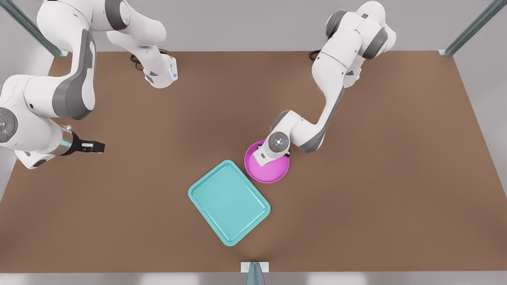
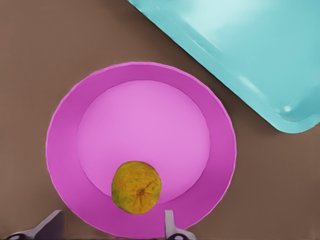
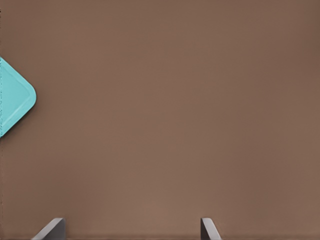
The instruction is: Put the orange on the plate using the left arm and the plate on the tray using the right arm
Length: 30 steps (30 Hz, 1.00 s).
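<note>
My left jaws (image 2: 112, 227) hung wide apart over the round pink plate (image 2: 65, 125), because the bumpy orange (image 2: 136, 187) lay on it near the rim. The plate sat on the brown surface (image 1: 356, 206) beside the smooth blue-green tray (image 1: 229, 202). My right jaws (image 3: 132, 230) waited wide apart, off to the side.

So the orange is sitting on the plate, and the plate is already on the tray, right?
Not quite. The orange is on the plate, but the plate is not on the tray; it sits on the table beside it, as the front view shows. The left gripper hangs open over the plate; the right gripper waits open off to the side.
</note>
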Motion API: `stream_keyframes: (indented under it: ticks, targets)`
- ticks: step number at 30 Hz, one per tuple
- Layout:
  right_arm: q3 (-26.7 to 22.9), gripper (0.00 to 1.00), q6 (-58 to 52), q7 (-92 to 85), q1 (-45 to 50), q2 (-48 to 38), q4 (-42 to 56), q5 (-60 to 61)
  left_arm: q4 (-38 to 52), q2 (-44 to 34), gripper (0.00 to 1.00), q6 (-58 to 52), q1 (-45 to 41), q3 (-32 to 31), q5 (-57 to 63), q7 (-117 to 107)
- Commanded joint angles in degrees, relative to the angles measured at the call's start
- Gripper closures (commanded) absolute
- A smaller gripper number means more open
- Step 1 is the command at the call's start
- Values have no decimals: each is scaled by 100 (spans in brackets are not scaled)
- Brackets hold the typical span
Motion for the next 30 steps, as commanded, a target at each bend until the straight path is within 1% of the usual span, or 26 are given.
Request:
stream_keyframes:
  ticks: [1, 2, 3, 4, 5, 6, 7, 8, 9, 10, 11, 12, 14, 16, 18, 21, 23, 25, 28, 30]
  targets:
    - [-6, 0, -1, 11, -11, 234, 4, 700, 926, -424, 0, -2285, 101, 843, -3, -1181]
    - [-6, 0, 86, 11, -55, 497, 13, 1491, 1586, -442, 0, -3332, 136, 1801, -29, 137]
    - [3, 0, 403, 11, -29, 840, 4, 2308, 1763, -661, 0, -3851, 242, 2690, -38, 1229]
    - [20, 0, 737, 11, -11, 1139, -5, 3073, 1763, -855, 0, -4142, 295, 3182, -47, 1844]
    - [20, 0, 851, 11, 7, 1499, -5, 4145, 1763, -934, 0, -4344, 356, 3499, -55, 2389]
    - [64, 0, 1290, 29, 191, 1597, -223, 4620, 1763, -969, 0, -4423, 514, 3517, -152, 2443]
    - [214, 0, 1800, 20, 437, 1579, -567, 4964, 1596, -1461, 0, -4397, 1786, 2097, -82, 2364]
    - [302, 0, 2125, 20, 692, 1526, -813, 5008, 1429, -1620, 0, -4362, 2834, 698, 269, 2329]
    - [310, 0, 2363, 11, 1017, 1491, -936, 5008, 534, -2199, 0, -3432, 3195, -129, 683, 1943]
    - [310, 0, 2758, 37, 1325, 1307, -1313, 5008, -206, -2780, 0, -2771, 3292, -218, 665, 1933]
    - [337, 0, 3232, 81, 1632, 1043, -1788, 5095, -223, -2894, 0, -2903, 3397, -210, 665, 1942]
    - [346, 0, 3900, 222, 2098, 832, -2166, 5411, -127, -2754, 0, -3035, 3362, -200, 665, 1889]
    - [328, 0, 4007, 819, 2634, 779, -2149, 5500, 58, -2648, 0, -3158, 3371, -157, 639, 1916]
    - [328, 0, 4007, 1443, 2837, 841, -2123, 5412, 58, -2631, 0, -3158, 3380, -148, 525, 1924]
    - [293, 0, 4490, 1549, 3241, 964, -2193, 5386, 66, -2657, 0, -3158, 3389, -139, 507, 1933]
    - [293, 0, 5378, 1391, 3575, 973, -2712, 5307, 75, -2630, 0, -3158, 3362, -183, 489, 1924]
    - [240, 0, 5387, 1154, 3575, 920, -2826, 5228, 75, -2534, 0, -3087, 3371, -201, 489, 1933]
    - [82, 0, 5492, 1136, 3575, 876, -2914, 5008, 75, -2446, 0, -2982, 3353, -227, 454, 1933]
    - [47, 0, 5677, 1136, 3549, 806, -3151, 5008, 75, -2437, 0, -2929, 3353, -218, 463, 1924]
    - [-59, 0, 5852, 1128, 3549, 674, -3476, 5008, 75, -2402, 0, -2929, 3354, -218, 454, 1924]
